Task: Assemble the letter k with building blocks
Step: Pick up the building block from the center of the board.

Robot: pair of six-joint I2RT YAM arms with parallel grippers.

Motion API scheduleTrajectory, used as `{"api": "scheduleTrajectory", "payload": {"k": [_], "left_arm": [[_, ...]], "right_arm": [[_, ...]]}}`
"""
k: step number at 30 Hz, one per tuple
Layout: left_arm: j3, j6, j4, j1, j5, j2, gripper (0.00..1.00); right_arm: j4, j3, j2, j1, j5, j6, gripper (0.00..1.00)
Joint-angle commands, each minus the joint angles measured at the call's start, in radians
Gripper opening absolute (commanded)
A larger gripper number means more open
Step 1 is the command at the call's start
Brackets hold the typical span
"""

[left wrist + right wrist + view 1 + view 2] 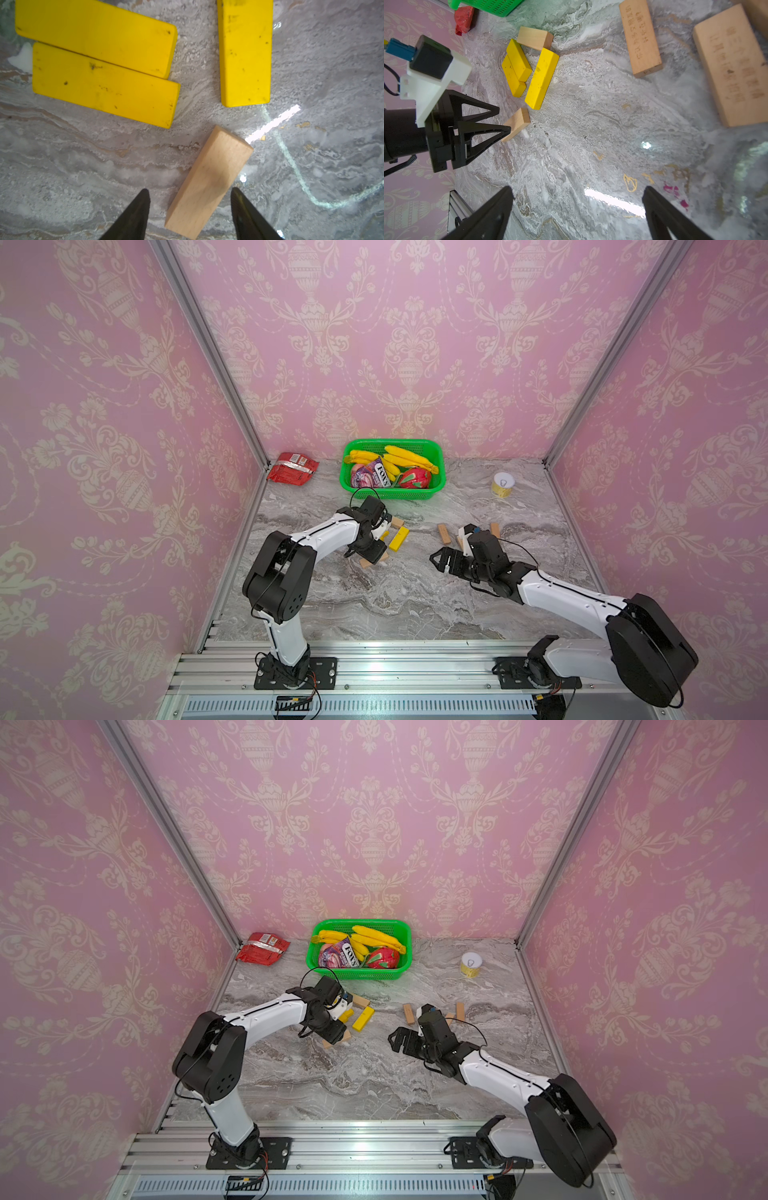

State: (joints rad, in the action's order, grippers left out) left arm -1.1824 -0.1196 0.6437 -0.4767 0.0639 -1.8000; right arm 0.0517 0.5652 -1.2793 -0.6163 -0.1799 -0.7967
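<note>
Three yellow building blocks [104, 83] lie flat on the marble, two side by side and one [399, 538] apart. A tan wood block [207, 182] lies slanted between the fingers of my left gripper [190, 192], which is open with a gap on each side. A further wood block [397, 522] rests behind the yellow ones. To the right lie more wood blocks [444, 534], at least two of them [640, 37] engraved. My right gripper [577, 193] is wide open over bare marble in front of them. The blocks lie loose; the letter k is not in view.
A green basket [436, 456] with bananas, a candy bag and a red fruit stands at the back. A red packet [292, 467] lies at the back left and a yellow can [503, 484] at the back right. Pink walls close three sides.
</note>
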Motion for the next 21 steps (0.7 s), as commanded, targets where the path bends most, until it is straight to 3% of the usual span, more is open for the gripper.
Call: {"api": "scheduleTrajectory", "payload": {"k": [1,21], "left_arm": [[-0.019,-0.032,0.009,-0.011,-0.017,-0.026,0.64],[-0.031,-0.032,0.028,-0.027,-0.024,-0.071,0.53]], "right_arm": [[-0.007,0.000,0.007,-0.007,-0.011,0.004,1.00],[-0.013,-0.003,0.008,-0.006,-0.017,0.006,1.00]]}}
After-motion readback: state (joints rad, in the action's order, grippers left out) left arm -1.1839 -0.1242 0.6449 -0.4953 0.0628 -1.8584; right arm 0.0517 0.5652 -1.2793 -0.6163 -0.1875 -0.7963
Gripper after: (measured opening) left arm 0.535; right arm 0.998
